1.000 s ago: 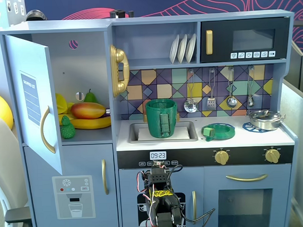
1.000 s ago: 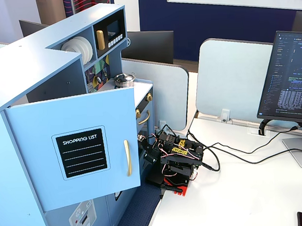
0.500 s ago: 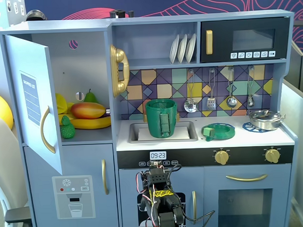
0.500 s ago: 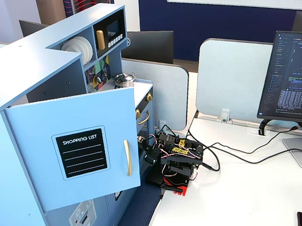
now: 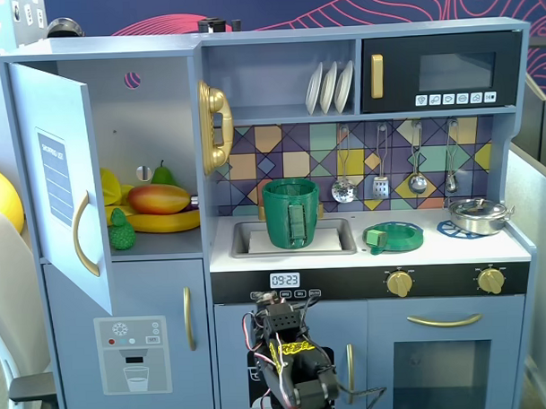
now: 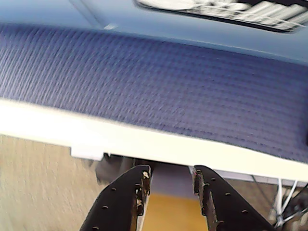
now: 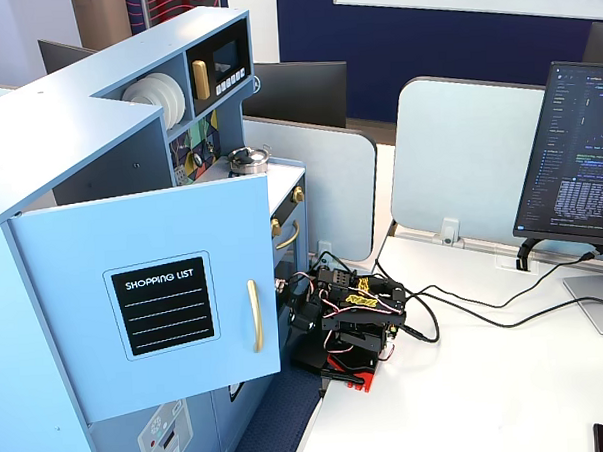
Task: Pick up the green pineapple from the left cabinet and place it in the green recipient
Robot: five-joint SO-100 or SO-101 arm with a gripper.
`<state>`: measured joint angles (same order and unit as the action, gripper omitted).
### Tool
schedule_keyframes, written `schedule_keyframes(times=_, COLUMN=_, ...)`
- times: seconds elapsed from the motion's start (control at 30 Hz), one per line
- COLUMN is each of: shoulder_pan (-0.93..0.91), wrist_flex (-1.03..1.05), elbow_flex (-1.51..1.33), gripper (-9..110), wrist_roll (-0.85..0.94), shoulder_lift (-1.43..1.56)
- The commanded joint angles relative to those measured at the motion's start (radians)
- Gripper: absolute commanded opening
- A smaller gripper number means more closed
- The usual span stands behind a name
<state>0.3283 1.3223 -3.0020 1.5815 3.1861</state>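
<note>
In a fixed view the arm [image 5: 292,365] sits folded low at six o'clock, below the counter, so I judge nothing has started. The pineapple [image 5: 121,230] stands on the shelf of the open cabinet [image 5: 145,128] at nine o'clock, just beside the mango [image 5: 158,199]. The pot [image 5: 291,213] waits in the sink at centre. The next move calls for rising and reaching up left.

In the wrist view the claw [image 6: 169,187] is parted a little and empty; the blurred background tells little.

In the other fixed view the door [image 7: 164,292] hides the fruit entirely.
</note>
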Motion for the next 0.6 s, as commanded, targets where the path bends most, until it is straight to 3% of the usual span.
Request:
schedule_keyframes(times=0.0, shoulder_pan=0.201, wrist_flex=-0.219, elbow_flex=0.006, gripper=15, wrist_roll=0.025, shoulder_lift=-0.021)
schedule_keyframes(times=0.17, shoulder_pan=0.407, wrist_flex=-0.695, elbow_flex=0.006, gripper=23, wrist_roll=0.080, shoulder_lift=-0.084)
schedule_keyframes(times=0.33, shoulder_pan=0.488, wrist_flex=-1.227, elbow_flex=0.009, gripper=30, wrist_roll=0.103, shoulder_lift=-0.189)
schedule_keyframes(times=0.43, shoulder_pan=0.497, wrist_flex=-1.367, elbow_flex=0.058, gripper=31, wrist_roll=0.147, shoulder_lift=-0.256)
schedule_keyframes(times=0.57, shoulder_pan=0.497, wrist_flex=-1.388, elbow_flex=0.212, gripper=31, wrist_roll=0.164, shoulder_lift=-0.377)
